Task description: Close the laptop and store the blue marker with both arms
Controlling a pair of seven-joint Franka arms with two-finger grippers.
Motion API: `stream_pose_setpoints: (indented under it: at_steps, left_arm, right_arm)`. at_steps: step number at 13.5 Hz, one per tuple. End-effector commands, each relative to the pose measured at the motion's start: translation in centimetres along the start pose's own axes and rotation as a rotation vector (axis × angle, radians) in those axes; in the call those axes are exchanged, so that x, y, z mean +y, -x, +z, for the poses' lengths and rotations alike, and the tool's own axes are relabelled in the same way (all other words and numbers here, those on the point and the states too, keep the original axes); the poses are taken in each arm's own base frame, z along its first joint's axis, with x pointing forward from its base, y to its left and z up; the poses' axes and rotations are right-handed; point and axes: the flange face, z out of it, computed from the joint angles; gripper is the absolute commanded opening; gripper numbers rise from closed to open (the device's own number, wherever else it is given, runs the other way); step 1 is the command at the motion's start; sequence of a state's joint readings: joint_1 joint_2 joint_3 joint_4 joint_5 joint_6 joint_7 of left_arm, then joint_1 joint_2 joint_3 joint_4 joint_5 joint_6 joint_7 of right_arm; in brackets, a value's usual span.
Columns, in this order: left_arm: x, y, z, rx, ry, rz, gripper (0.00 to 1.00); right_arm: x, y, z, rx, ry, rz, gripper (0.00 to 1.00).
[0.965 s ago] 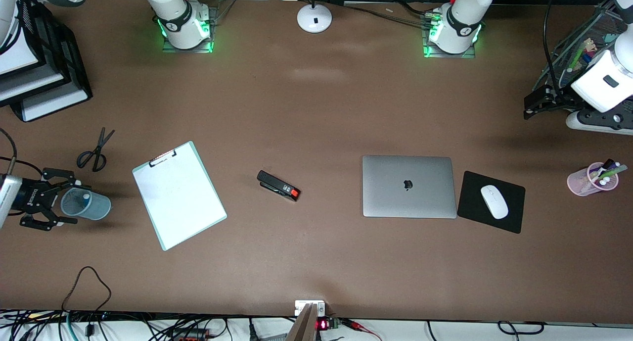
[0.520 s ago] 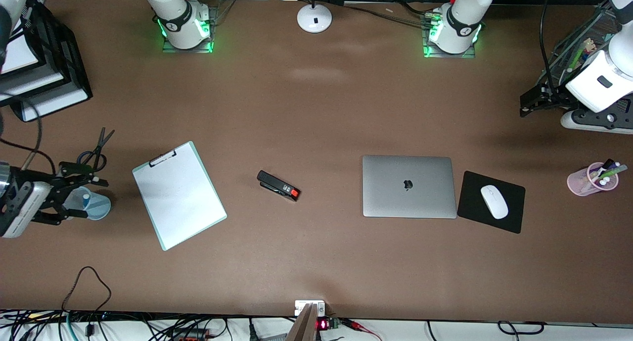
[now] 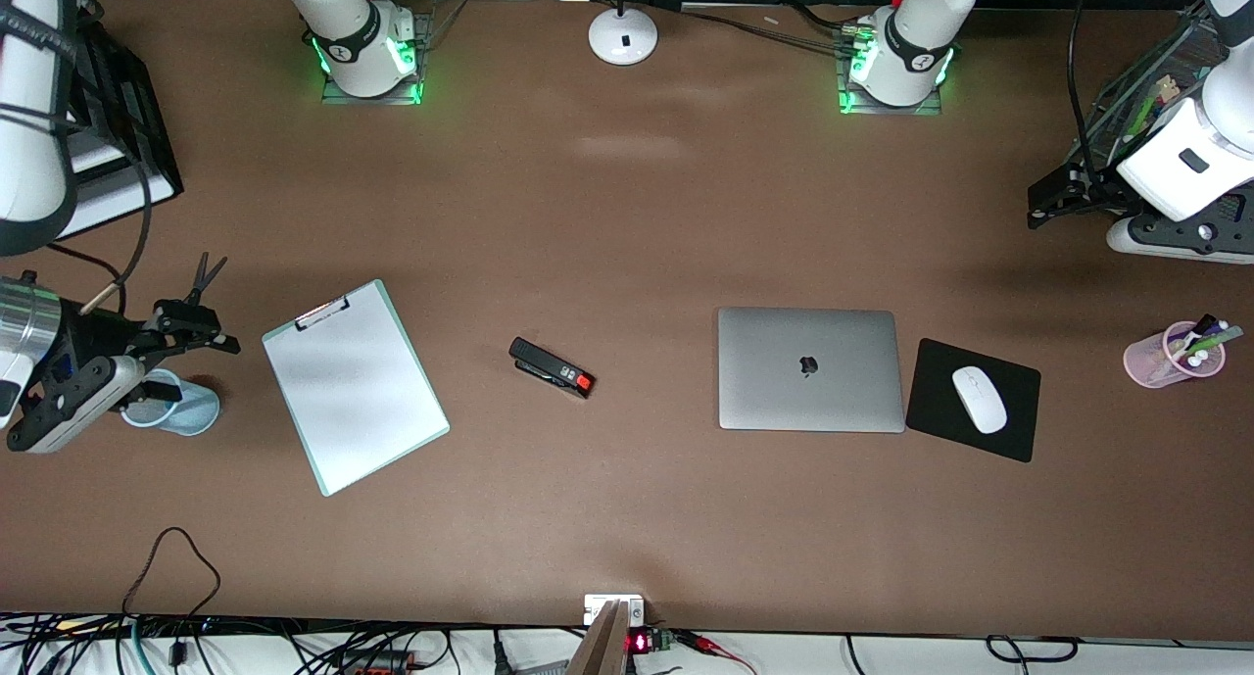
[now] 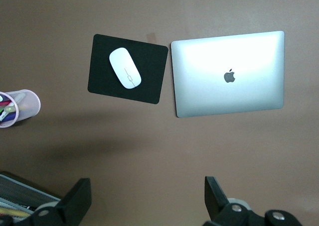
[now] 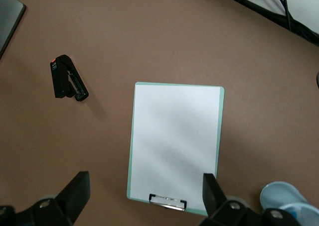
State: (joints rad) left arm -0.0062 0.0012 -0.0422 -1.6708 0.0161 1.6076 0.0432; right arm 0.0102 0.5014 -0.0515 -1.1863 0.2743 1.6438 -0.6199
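Apparently at the tail end of the job. Laptop [image 3: 809, 368] lying flat on the table [image 3: 627, 518], lid down with the logo up, just beside the black mouse pad [image 3: 973, 399], so nothing left to close. Blue marker not made out for certain anywhere; probably down in the pale blue cup [image 3: 186, 415] toward the right arm's end of the table, though largely hidden under the right claw [image 3: 186, 357]. Right claw hovering over that cup with fingers spread apart and gripping nothing, close to the scissors [image 3: 201, 281]. Left claw [image 3: 1040, 203] up over bare table beside the wire tray [image 3: 1141, 77], also spread apart and empty. Next, probably: lift both arms clear without knocking the cup, then confirm the marker sits inside.
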Motion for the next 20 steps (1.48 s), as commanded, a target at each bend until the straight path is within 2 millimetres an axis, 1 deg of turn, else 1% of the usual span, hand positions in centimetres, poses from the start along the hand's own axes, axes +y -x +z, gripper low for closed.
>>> stream_pose_setpoints:
  at_steps: [1, 3, 5, 9, 10, 12, 14, 18, 19, 20]
  left_arm:
    - [0.3, 0.6, -0.6, 0.0, 0.009, -0.009, 1.0]
    - [0.3, 0.6, -0.6, 0.0, 0.009, -0.009, 1.0]
    - [0.4, 0.6, -0.6, 0.0, 0.009, -0.008, 1.0]
    - [0.5, 0.6, -0.6, 0.0, 0.009, -0.006, 1.0]
    - [0.9, 0.5, -0.6, 0.0, 0.008, 0.001, 1.0]
    - [1.4, 0.5, -0.6, 0.0, 0.008, 0.008, 1.0]
    - [1.4, 0.5, -0.6, 0.0, 0.008, 0.009, 1.0]
    - [1.4, 0.5, -0.6, 0.0, 0.008, 0.009, 1.0]
    - [1.4, 0.5, -0.6, 0.0, 0.008, 0.009, 1.0]
    - [1.4, 0.5, -0.6, 0.0, 0.008, 0.009, 1.0]
  right_arm:
    - [-3.1, 2.0, -1.7, -0.062, 0.057, 0.099, 1.0]
    - [-4.4, 4.0, -3.5, -0.068, 0.075, 0.159, 1.0]
    - [-5.1, 5.8, -4.8, -0.086, 0.118, 0.177, 1.0]
    - [-7.3, 9.5, -6.8, -0.084, 0.157, 0.364, 1.0]
    - [-7.7, 10.1, -7.2, -0.079, 0.162, 0.4, 1.0]
    - [-8.1, 11.1, -7.6, -0.075, 0.171, 0.459, 1.0]
    - [-7.8, 11.6, -7.9, -0.071, 0.179, 0.472, 1.0]
    - [-8.1, 12.2, -9.1, -0.067, 0.2, 0.472, 1.0]
    - [-7.7, 12.3, -9.5, -0.058, 0.202, 0.478, 1.0]
    - [-7.3, 12.5, -10.3, -0.032, 0.2, 0.493, 1.0]
